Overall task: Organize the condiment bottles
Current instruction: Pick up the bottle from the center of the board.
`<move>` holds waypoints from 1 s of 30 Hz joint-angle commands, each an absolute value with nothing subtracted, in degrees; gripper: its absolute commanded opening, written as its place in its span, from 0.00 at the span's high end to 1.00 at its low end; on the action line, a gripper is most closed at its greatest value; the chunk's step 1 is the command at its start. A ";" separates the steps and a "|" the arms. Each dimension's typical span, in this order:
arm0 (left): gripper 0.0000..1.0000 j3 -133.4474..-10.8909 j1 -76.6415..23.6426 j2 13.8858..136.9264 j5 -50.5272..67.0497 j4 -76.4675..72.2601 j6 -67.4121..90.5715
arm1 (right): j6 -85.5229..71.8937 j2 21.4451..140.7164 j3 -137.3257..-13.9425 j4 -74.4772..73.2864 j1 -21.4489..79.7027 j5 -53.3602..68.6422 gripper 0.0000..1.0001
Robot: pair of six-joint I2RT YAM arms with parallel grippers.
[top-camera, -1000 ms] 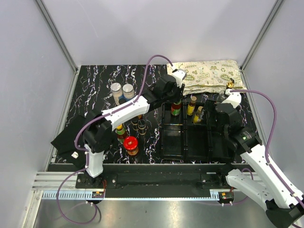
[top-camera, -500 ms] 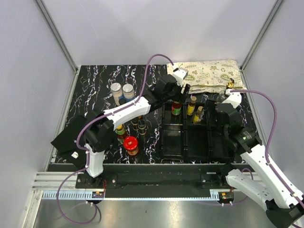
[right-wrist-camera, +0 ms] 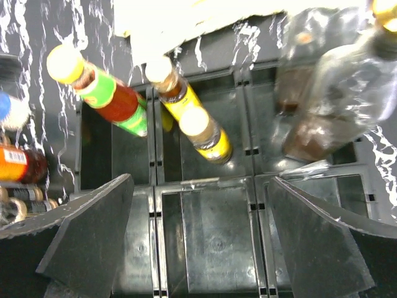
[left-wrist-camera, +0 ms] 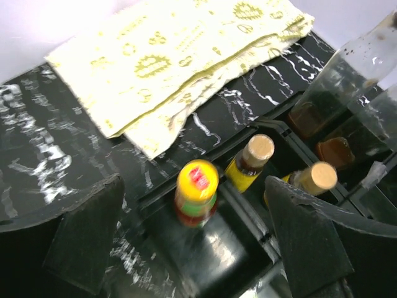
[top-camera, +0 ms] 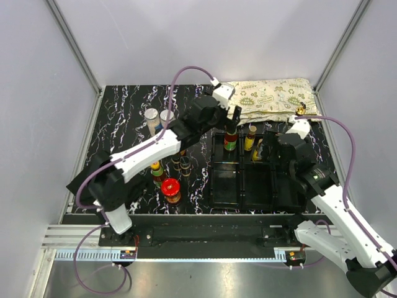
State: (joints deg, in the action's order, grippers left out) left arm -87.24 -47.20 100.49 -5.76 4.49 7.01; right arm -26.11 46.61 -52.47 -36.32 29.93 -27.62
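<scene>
Grey walls box in a black marbled table (top-camera: 124,112), with a patterned cloth (top-camera: 270,98) at its 1 o'clock corner and a black compartment tray (top-camera: 226,186) toward 4 o'clock. This overhead view shows the bottles outside the tray. Two grey-lidded shakers (top-camera: 151,115) stand at the table's 11 o'clock, and a red-lidded jar (top-camera: 170,188) sits in a small cluster at the tray's 9 o'clock.

From my left wrist, my left gripper (left-wrist-camera: 192,184) is spread wide and grips nothing. A yellow-capped sauce bottle (left-wrist-camera: 196,202) stands upright between the fingers, touching neither, in the tray's far-left compartment. At its 3 o'clock, two tan-capped bottles (left-wrist-camera: 255,152) with yellow labels share the next compartment. Clear glass bottles (left-wrist-camera: 353,68) blur at 2 o'clock.

From my right wrist, my right gripper (right-wrist-camera: 201,180) is also wide apart and empty, above the tray's bare nearer compartments. This view shows more plainly the sauce bottle's red body and green label, and dark liquid in the glass bottles in the far-right compartment.
</scene>
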 commanded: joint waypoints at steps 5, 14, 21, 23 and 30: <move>0.01 -75.60 -47.37 83.42 -22.39 10.98 9.75 | -23.91 52.37 -54.40 -35.51 29.79 -17.42 0.00; 0.01 -68.74 -47.29 73.13 -35.24 25.04 16.42 | -23.99 54.23 -54.23 -34.45 29.79 -13.97 0.00; 0.01 -61.28 -47.37 62.51 -40.68 30.67 24.33 | -24.52 54.14 -54.23 -34.37 29.71 -13.80 0.00; 0.01 -59.51 -47.29 59.87 -41.92 31.46 27.23 | -24.70 54.32 -54.32 -34.37 29.71 -13.62 0.00; 0.01 -52.83 -47.29 50.55 -40.27 35.32 31.38 | -25.93 55.28 -53.97 -34.37 29.71 -12.48 0.00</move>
